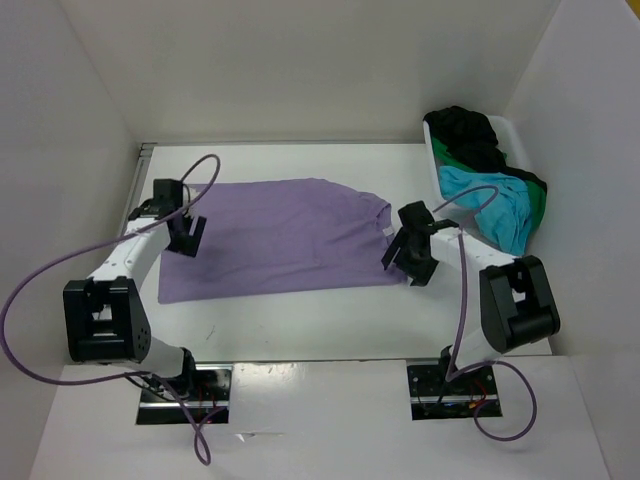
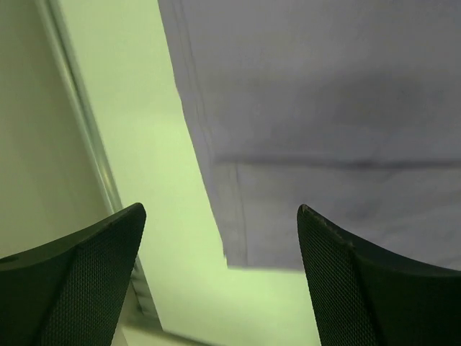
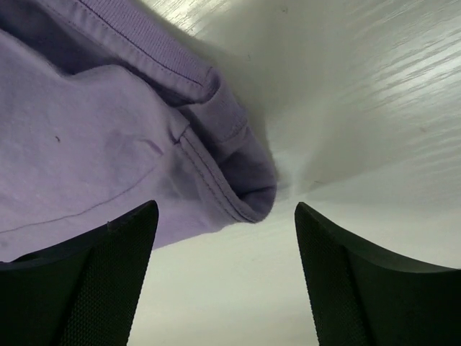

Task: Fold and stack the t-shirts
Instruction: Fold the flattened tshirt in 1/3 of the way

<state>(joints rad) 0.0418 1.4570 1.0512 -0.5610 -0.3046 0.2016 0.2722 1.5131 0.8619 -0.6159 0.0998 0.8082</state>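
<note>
At either end of the lavender shirt (image 1: pixel 275 240): left pincer (image 1: pixel 185 235) over the hem edge, jaws spread, nothing held. Right pincer (image 1: pixel 410 258) by the collar, likewise spread and empty.

The shirt lies flat on the desk (image 1: pixel 300 325) with its long axis left to right, hem toward the left arm and collar toward the right. Each arm is nearest its own end.

Count:
- One shirt laid out.
- Three heaped in the white bin (image 1: pixel 506 127), far right: black (image 1: pixel 465 130), turquoise (image 1: pixel 490 205), green (image 1: pixel 537 205).
</note>
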